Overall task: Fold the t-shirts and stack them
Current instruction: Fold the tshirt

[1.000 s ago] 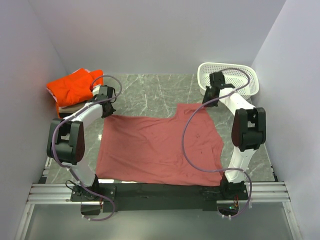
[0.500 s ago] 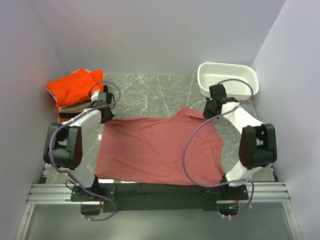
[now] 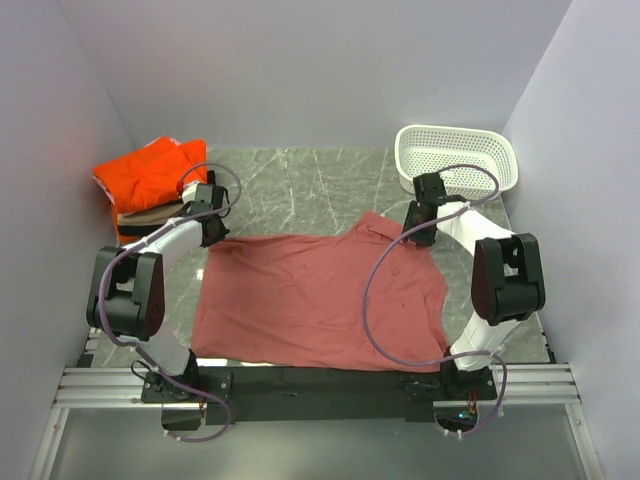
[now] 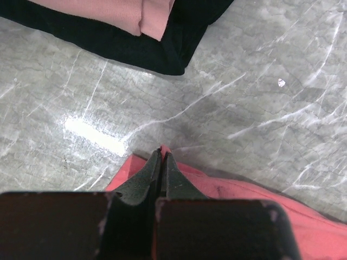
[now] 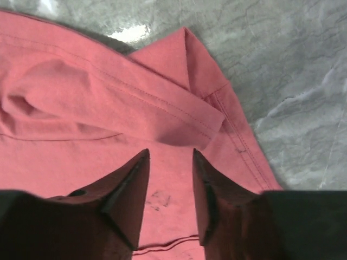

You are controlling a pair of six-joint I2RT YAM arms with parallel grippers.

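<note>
Left jaws seemingly pinch shirt (image 3: 310, 300); right jaws apart.

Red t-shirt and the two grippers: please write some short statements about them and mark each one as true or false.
1. The left gripper is shut on a corner of the red t-shirt. True.
2. The right gripper is shut on the shirt's cloth. False: its fingers stand apart over the shirt and grip nothing.
3. The orange t-shirt lies inside the white basket. False: it lies at the far left, and the basket stands at the far right.
4. Near the right gripper, a flap of the red t-shirt is folded over onto the shirt. True.
</note>
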